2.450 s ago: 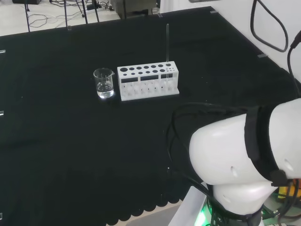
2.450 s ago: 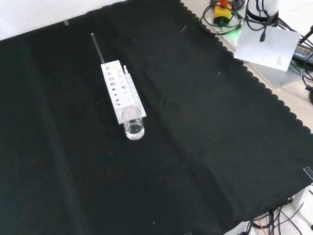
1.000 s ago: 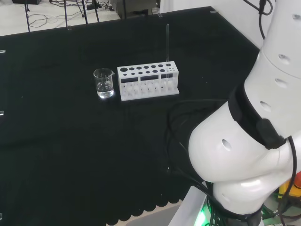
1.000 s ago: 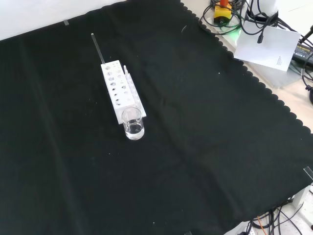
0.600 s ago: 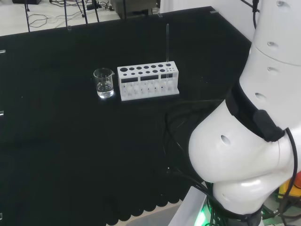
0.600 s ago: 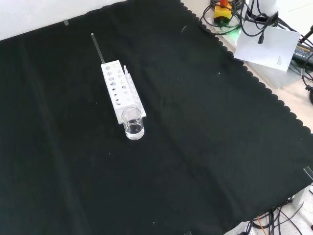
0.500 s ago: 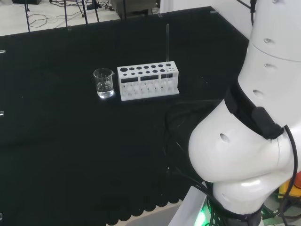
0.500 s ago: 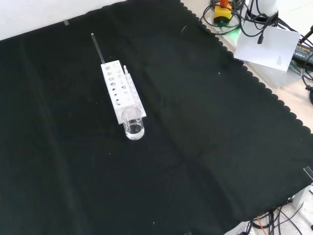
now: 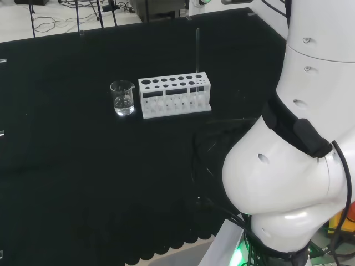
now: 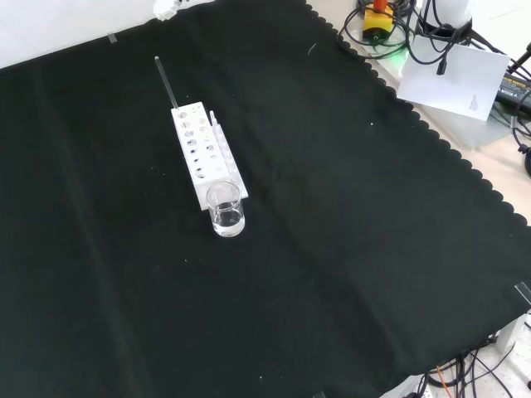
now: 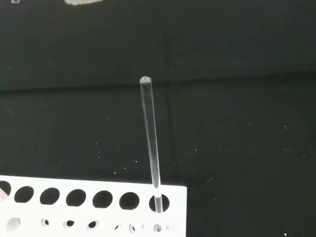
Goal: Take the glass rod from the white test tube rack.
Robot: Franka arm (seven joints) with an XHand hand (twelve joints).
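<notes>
In the rack's [image 9: 175,95] end hole, glass rod [image 9: 197,52] upright; hand [image 10: 166,8] seemingly apart.

Even, bright overhead light falls on the matte black surface [image 10: 348,207], which swallows shadows. The white rack [image 9: 175,95] looks nearly overexposed. The glass rod [image 11: 150,133] is sharp, catching faint highlights.

You have the glass rod [image 11: 150,138], a clear thin stick with a rounded tip, standing nearly upright in the end hole of the white test tube rack [image 9: 175,95]. In the head view, that hole is at the rack's 3 o'clock end.
</notes>
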